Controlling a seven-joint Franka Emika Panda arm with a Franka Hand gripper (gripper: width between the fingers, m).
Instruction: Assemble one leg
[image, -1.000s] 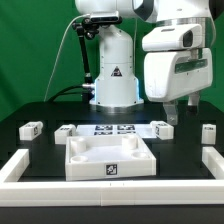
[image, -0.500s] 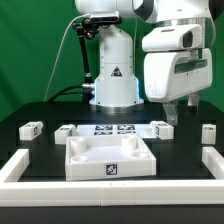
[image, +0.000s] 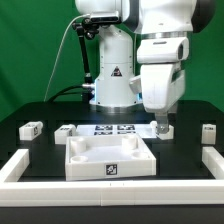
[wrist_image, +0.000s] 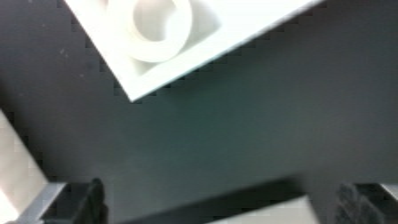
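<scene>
Several small white legs with tags lie on the black table: one (image: 30, 128) at the exterior view's left, one (image: 66, 130) beside it, one (image: 164, 129) right of the marker board, one (image: 208, 132) at the far right. My gripper (image: 160, 119) hangs above bare table in front of the leg right of the marker board and partly hides it. In the wrist view the gripper (wrist_image: 222, 205) is open, its dark fingers (wrist_image: 71, 203) wide apart over dark table. That blurred view also shows a white part (wrist_image: 178, 40) with a rounded recess; I cannot tell which part it is.
The large white tray-shaped piece (image: 82, 160) sits in front of the marker board (image: 113, 130). A white raised border (image: 20, 168) runs along the table's front and sides. The robot base (image: 113, 80) stands behind the marker board.
The wrist has swung toward the exterior view's left and turned, bringing the gripper lower and over bare table in front of the leg right of the marker board. The parts on the table have not moved.
</scene>
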